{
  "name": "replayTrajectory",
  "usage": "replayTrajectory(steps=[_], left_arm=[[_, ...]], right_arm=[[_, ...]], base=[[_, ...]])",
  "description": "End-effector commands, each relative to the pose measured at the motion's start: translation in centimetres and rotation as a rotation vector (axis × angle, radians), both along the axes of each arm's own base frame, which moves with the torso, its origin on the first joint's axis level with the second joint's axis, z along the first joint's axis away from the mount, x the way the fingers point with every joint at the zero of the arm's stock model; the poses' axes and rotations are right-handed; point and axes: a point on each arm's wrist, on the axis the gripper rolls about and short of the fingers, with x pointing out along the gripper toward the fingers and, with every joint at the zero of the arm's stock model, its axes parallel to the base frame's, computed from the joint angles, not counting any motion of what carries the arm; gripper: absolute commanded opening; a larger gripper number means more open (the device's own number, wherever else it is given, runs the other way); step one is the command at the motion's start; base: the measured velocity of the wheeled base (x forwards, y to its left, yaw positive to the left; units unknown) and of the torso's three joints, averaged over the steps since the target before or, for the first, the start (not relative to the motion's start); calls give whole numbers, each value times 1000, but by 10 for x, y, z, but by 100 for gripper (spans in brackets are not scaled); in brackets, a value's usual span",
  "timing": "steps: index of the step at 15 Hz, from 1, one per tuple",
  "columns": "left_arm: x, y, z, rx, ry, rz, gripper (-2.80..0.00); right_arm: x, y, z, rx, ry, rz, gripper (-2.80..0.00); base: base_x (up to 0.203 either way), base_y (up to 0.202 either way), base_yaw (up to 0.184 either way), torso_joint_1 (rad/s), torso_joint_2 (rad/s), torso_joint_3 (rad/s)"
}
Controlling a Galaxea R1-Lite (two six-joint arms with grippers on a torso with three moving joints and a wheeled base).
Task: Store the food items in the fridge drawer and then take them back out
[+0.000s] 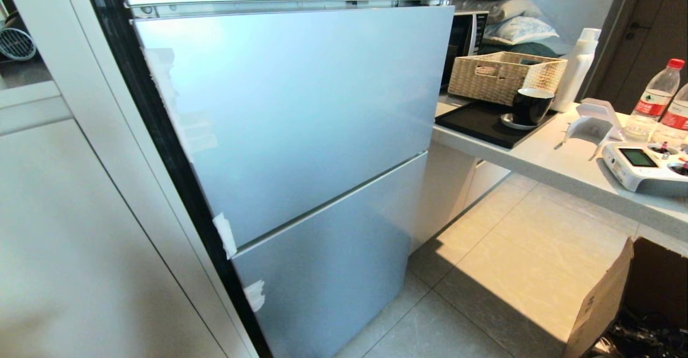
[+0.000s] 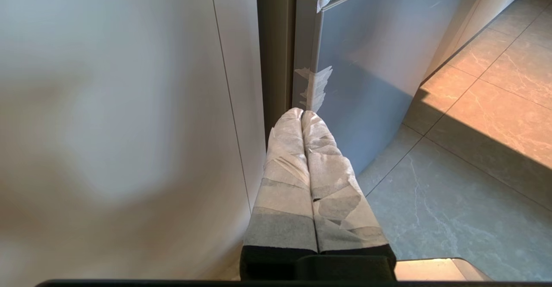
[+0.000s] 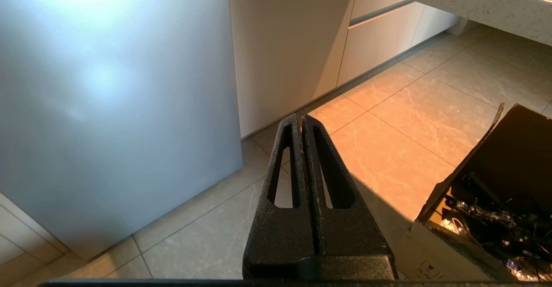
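Step judged: very start, nothing opened yet. Tall pale-blue glossy fridge (image 1: 290,127) closed; clear plastic drawer and orange-red food lump not seen, presumably behind doors.

Left gripper (image 2: 302,113), tape-wrapped fingers pressed together, empty, near fridge's lower left edge.

Right gripper (image 3: 300,119), black fingers together, empty, over tiled floor (image 3: 409,119).

Next: door edge to be reached and pulled open.

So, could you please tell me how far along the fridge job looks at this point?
Nothing looks done yet: the tall silver-blue fridge has every door shut, so no drawer or food shows. Nothing is in hand: the paper-taped left gripper and the black right gripper are both shut and empty, low near the fridge. Opening, storing and retrieving all remain.
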Motion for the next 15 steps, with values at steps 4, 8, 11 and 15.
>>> replayTrajectory(steps=[4, 8, 11, 15], left_arm=[[0, 0, 0, 0, 1, 1, -280], [-1, 0, 4, 29, -15, -6, -280], [-7, 0, 51, -54, -100, -24, -280], [38, -3, 98, -270, 42, -110, -280]], right_arm=[[0, 0, 0, 0, 1, 0, -280], [0, 0, 0, 0, 2, 0, -280], [0, 0, 1, 0, -1, 0, -280], [0, 0, 0, 0, 1, 0, -280]], base=[[0, 0, 0, 0, 0, 0], [0, 0, 0, 0, 0, 0], [0, 0, 0, 0, 0, 0], [0, 0, 0, 0, 0, 0]])
